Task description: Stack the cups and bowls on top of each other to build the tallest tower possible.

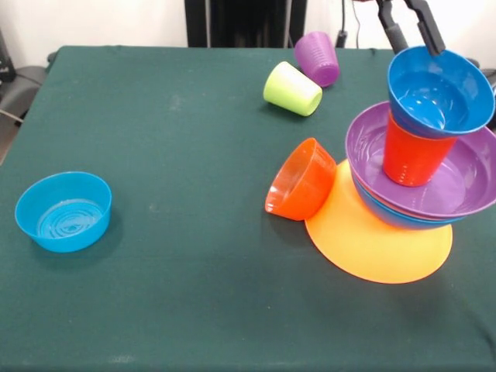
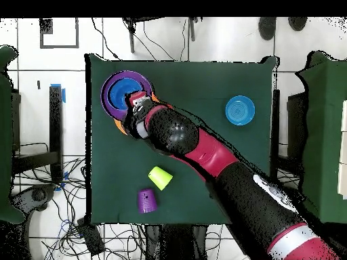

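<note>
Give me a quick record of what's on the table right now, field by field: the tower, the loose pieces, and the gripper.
tower: orange-yellow plate at the base, lying flat; then a blue bowl, purple bowl, orange cup, dark blue bowl on top
leaning beside tower: small orange bowl, on its side against the base
loose cups: lime green cup and purple cup, both lying on their sides
loose bowl: light blue bowl, upright, far from the tower
gripper: open, fingers astride the dark blue bowl's far rim

One camera looks across the dark green cloth-covered table [image 1: 155,263] from close at its near edge; another hangs high above, straight down, taking in surrounding floor. Both share the tabletop.
</note>
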